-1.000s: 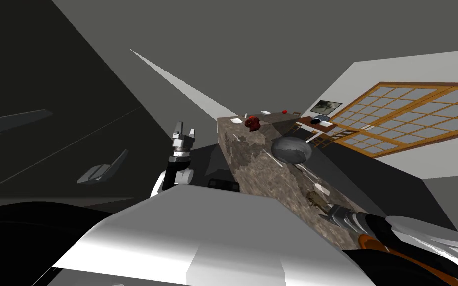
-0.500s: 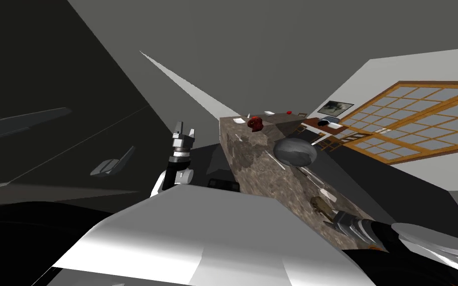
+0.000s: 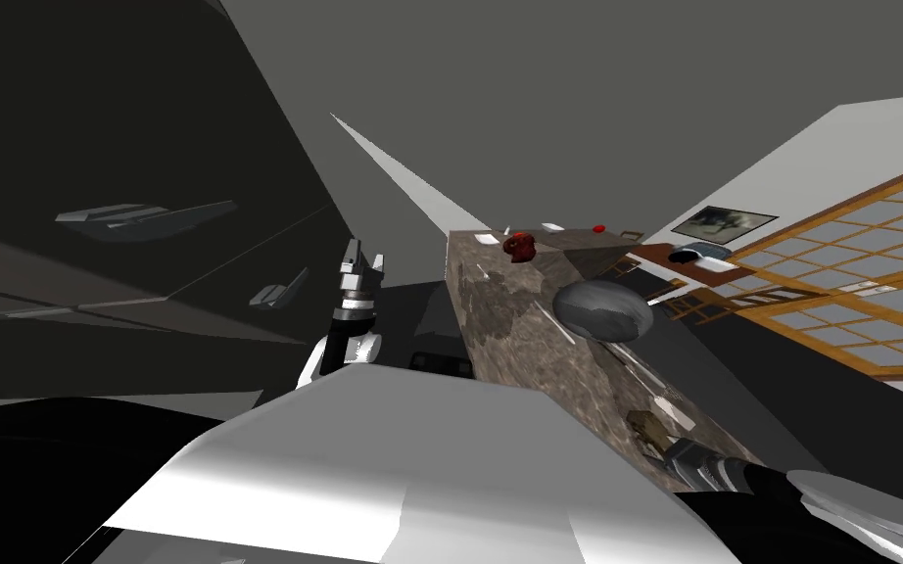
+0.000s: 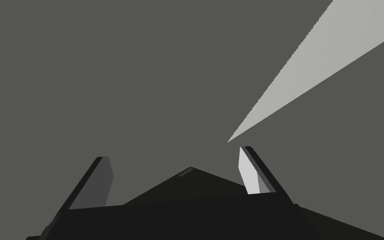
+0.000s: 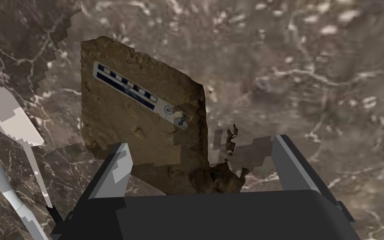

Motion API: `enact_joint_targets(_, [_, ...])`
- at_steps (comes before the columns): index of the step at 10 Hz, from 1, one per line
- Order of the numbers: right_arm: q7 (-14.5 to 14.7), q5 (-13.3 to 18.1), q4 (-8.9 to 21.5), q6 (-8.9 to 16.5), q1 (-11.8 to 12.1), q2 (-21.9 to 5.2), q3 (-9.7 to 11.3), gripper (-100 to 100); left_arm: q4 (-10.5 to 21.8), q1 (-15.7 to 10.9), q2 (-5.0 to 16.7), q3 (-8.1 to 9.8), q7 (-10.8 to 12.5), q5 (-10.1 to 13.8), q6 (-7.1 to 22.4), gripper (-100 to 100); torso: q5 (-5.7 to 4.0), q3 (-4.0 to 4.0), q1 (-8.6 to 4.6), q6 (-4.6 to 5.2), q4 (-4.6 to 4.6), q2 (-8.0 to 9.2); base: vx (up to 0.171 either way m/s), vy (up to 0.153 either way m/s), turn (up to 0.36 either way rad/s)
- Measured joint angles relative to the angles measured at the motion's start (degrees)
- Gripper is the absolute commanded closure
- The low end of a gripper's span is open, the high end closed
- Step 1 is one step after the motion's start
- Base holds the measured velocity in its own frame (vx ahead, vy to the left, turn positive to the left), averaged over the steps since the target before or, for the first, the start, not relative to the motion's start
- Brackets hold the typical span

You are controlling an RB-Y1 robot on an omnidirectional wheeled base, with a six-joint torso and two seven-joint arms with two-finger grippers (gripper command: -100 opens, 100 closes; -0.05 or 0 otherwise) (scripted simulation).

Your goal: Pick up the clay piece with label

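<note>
— Where's the clay piece (image 5: 141, 121)?
— One slab, flat on the marbled counter (image 5: 312, 62), near end between the right gripper's (image 5: 201, 146) spread fingers, long axis pointing away from it. One label (image 5: 141, 89) slants across. Left gripper (image 4: 174, 155): fingers apart too.

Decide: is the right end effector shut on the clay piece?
No, the right end effector stands open, fingers wide apart at the clay piece.

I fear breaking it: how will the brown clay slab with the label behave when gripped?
The brown, rough clay slab with a white-and-blue label looks stiff, unlikely to flop. Its crumbly corner by the open right gripper may chip. Flat on the marbled counter, it probably won't roll.
</note>
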Motion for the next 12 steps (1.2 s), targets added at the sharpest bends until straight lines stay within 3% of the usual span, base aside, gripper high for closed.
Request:
enact_joint_targets(1, [-0.05, 0.04, 0.12, -0.02, -0.06, 0.11, 0.07, 100, 0.0, 0.01, 0.0, 0.0, 0.0, 0.0, 0.0, 0, 0.01, -0.07, 0.01, 0.03, -0.03, -0.13, -0.006, -0.001, -0.007])
enact_joint_targets(5, [0.02, 0.07, 0.09, -0.05, -0.04, 0.08, 0.08, 100, 0.0, 0.01, 0.0, 0.0, 0.0, 0.0, 0.0, 0, 0.0, -0.17, 0.0, 0.04, -0.06, -0.29, 0.0, 0.0, 0.0])
enact_joint_targets(6, [0.03, 0.08, 0.08, -0.05, -0.04, 0.07, 0.08, 0, 0.0, 0.01, 0.0, 0.0, 0.0, 0.0, 0.0, 0, 0.0, -0.17, 0.0, 0.05, -0.06, -0.29, 0.0, 0.0, 0.0])
enact_joint_targets(7, [0.04, 0.08, 0.08, -0.05, -0.04, 0.07, 0.08, 100, 0.0, 0.01, 0.0, 0.0, 0.0, 0.0, 0.0, 0, 0.0, -0.17, 0.0, 0.05, -0.06, -0.29, 0.05, -0.003, -0.22])
enact_joint_targets(12, [1.82, 0.58, -2.28, -1.47, -0.2, -4.49, -2.22, 100, -0.01, 0.03, 0.0, 0.01, 0.0, 0.0, -0.01, 0, 0.09, -0.37, 0.24, 0.07, -0.12, -0.65, 0.09, 0.027, -0.267])
